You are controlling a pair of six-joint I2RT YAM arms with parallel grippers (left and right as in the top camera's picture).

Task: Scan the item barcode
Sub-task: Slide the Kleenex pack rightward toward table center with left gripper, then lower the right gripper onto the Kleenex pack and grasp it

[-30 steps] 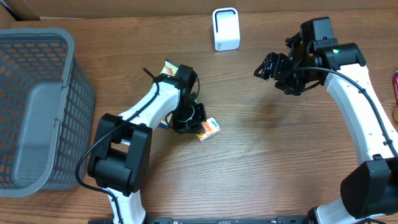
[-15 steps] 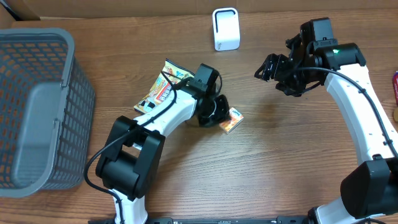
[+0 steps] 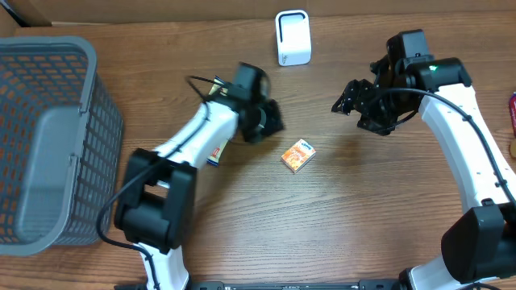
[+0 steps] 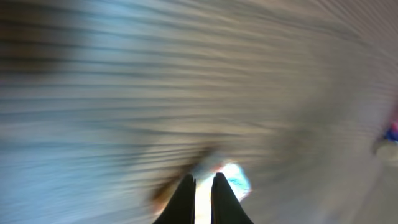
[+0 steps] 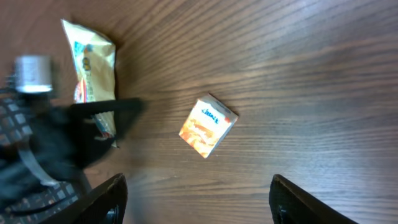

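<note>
Because the left wrist picture is all smeared, little shows there but the left tool (image 4: 203, 179), its two dark fingers (image 4: 183, 200) pressed close together with nothing between them. The small orange box (image 3: 297, 156) lies flat on the table (image 3: 339, 217), between the two arms and touching neither. It has blue letters on top, too small to read. The right tool (image 5: 198, 186) hangs above it, spread wide and holding nothing. Farther back, the left arm (image 3: 201, 133) covers most of a yellow snack packet (image 5: 93, 68); its words cannot be read. A red thing (image 3: 513, 113) is cut off at the right edge. Farthest back stands the white scanner (image 3: 293, 37).
</note>
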